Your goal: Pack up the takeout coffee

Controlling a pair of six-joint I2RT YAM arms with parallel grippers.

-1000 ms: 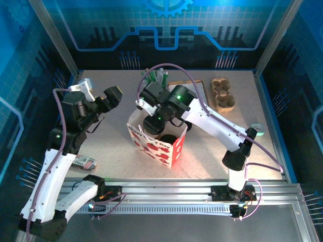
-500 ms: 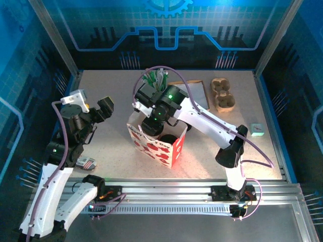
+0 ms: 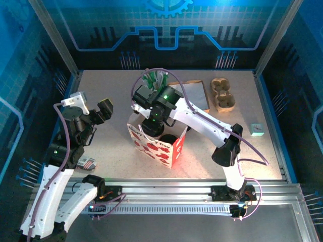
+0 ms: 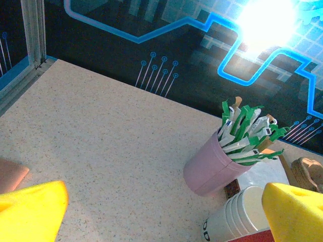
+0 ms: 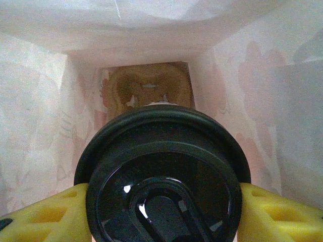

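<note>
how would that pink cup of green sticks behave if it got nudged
The pink cup would probably tip rather than slide: it is narrow, and its sticks fan out well above the rim. Holding only thin sticks, it looks light, so a small bump may shift it. Spilled sticks would likely scatter.

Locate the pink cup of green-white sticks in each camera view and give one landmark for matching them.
Top external: pink cup of sticks upper middle, above the gift bag.
Left wrist: pink cup right of centre, beside the stacked white cups.
Shared landmark: tan cup carrier, right of the cup in both.
</note>
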